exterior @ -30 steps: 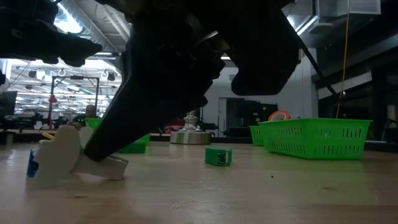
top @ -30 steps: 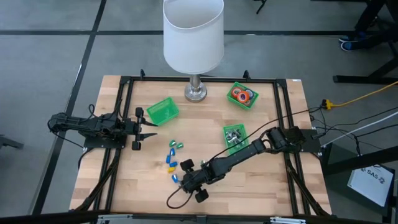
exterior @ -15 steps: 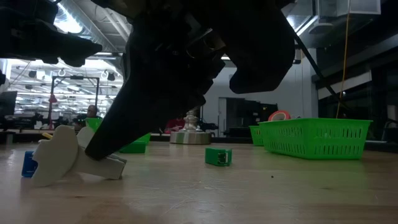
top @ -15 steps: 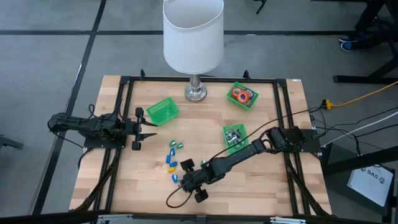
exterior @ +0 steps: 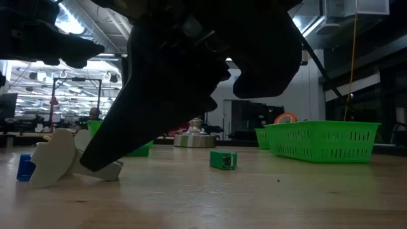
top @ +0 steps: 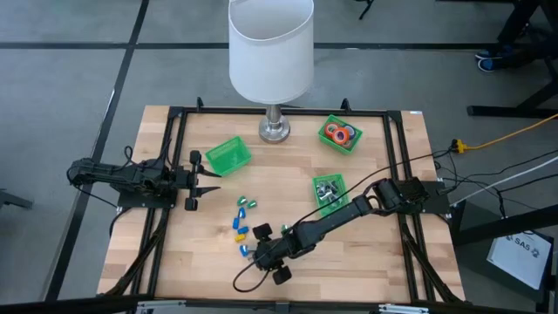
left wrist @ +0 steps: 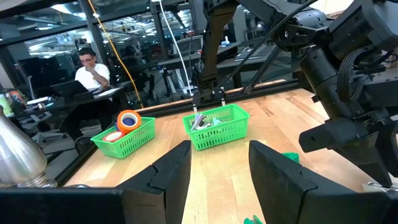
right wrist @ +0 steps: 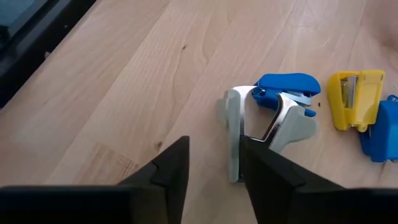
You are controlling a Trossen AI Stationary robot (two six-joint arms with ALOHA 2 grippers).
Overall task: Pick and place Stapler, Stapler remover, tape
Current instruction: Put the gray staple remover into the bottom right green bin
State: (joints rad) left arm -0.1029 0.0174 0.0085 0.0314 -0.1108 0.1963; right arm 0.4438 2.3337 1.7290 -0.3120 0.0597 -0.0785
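A silvery-grey claw-shaped stapler remover lies on the wood near the table's near edge, beside a blue stapler and a yellow one. My right gripper is open and low over it, with one of the remover's arms between its fingers. In the low view the remover shows pale and tilted under that dark gripper. Red and orange tape rolls sit in the far right green bin. My left gripper waits open over the table's left part. My right gripper comes at the stapler remover slanting down from the table's right. The remover's long grey arm lies between the open fingers, along them, against the inner side of one finger. The remover rests on the table, tilted.
A lamp with a white shade stands at the far edge on a metal base. One green bin stands far left, and another holding grey removers stands right of centre. Small blue, yellow and green staplers lie mid-table. A black frame rims the table.
My right gripper has opened a little, staying low. The stapler remover has shifted slightly along the table. The blue stapler beside it has been shoved the same way.
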